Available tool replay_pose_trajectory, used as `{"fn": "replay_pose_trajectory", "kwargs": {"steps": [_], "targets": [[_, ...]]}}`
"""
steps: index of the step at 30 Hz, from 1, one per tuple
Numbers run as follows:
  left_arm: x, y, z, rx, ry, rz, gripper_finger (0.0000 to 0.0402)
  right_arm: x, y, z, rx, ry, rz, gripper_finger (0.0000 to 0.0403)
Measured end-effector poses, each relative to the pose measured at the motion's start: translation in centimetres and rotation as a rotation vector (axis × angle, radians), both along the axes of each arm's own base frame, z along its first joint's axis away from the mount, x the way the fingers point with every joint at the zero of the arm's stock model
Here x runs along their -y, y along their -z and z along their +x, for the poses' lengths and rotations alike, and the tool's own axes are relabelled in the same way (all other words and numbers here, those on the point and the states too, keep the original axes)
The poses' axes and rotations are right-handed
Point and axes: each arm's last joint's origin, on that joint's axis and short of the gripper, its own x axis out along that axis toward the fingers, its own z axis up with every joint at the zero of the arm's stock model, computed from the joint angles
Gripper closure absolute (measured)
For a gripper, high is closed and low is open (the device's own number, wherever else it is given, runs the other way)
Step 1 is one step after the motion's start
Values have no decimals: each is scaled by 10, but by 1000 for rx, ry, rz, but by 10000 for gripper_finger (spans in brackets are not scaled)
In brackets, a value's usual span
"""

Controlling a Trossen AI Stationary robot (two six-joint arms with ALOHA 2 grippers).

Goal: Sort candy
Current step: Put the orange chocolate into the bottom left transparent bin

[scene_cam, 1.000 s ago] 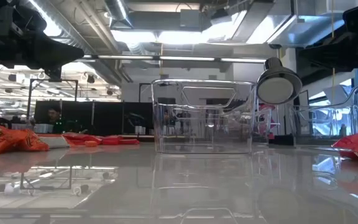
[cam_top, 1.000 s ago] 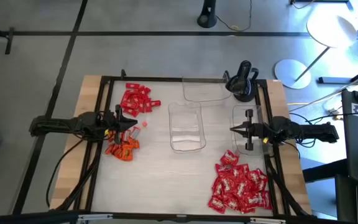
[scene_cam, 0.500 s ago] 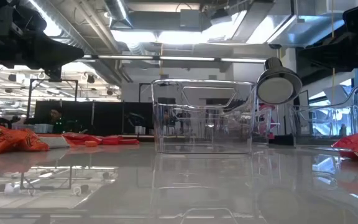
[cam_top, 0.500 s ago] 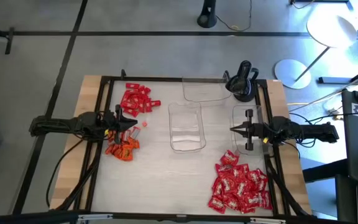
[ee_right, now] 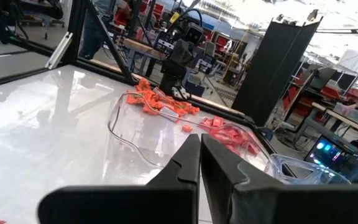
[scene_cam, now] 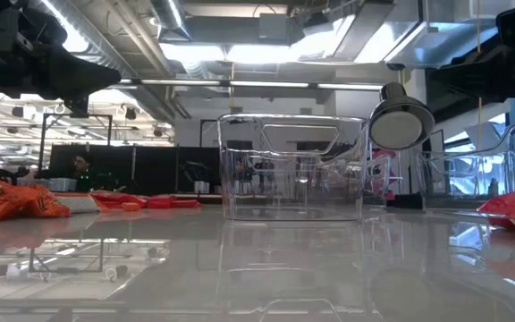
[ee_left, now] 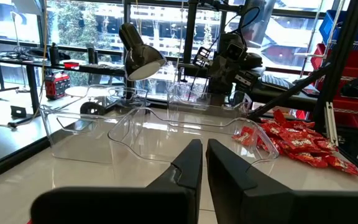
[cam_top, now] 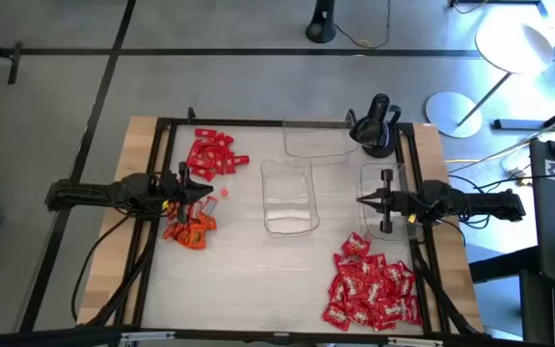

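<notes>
**A:** Where does the candy sit right now?

**B:** In three heaps on the counter [cam_top: 249,280], high view. Plain red sweets [cam_top: 209,154] at upper left of the board, orange ones [cam_top: 190,229] just below them at left of centre, and the big pile of red sweets with white marks [cam_top: 371,288] at lower right. One loose sweet [cam_top: 224,192] lies between the two left heaps. Nothing is in the clear trays.

**A:** And the end effectors?

**B:** The left end effector [cam_top: 200,189] hangs at the left, between the plain red and orange heaps, fingers together and holding nothing. The right end effector [cam_top: 365,200] is at the right, over the right-hand tray [cam_top: 382,204], also pressed together and empty. The wrist views show each pair of fingers nearly touching.

**A:** What could go wrong from here?

**B:** I'd say mixing. The left end effector sits close to two colours, so a descent with the fingers shut would shove sweets instead of pinching one, and could push orange into red. The wrappers are flat and slick, so a pinch may slip or lift two at once.

**A:** The trays?

**B:** The centre tray [cam_top: 289,197] looks light; a careless sweep might knock it out of place.
</notes>
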Motion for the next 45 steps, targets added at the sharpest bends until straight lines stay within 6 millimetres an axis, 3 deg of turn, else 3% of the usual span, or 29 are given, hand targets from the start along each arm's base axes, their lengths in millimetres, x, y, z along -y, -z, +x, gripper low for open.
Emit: {"fn": "replay_pose_trajectory", "kwargs": {"steps": [4, 12, 17, 22, 27, 32, 39, 45], "targets": [[0, 0, 0, -9, -3, 51, 384, 0, 0, 0, 1, -1, 5, 388], [-1, -13, -1, 176, 13, -210, 384, 2, -10, -1, 100, 67, 70, 388], [-2, -20, -3, 252, -15, -226, 384, 7, -18, -3, 201, 216, 223, 388], [-8, -23, -5, 288, -172, -212, 384, 12, -21, -6, 295, 373, 435, 388], [-13, -34, -4, 258, -286, -165, 384, 14, -18, -5, 291, 450, 496, 388], [-15, -71, 8, 163, -316, -145, 384, 14, -15, -1, 254, 456, 503, 388], [-17, -152, 47, -202, -342, -125, 384, 14, -9, 5, 168, 478, 456, 388], [-18, -181, 73, -427, -377, -208, 384, 14, -8, 7, 161, 479, 450, 388]]}}
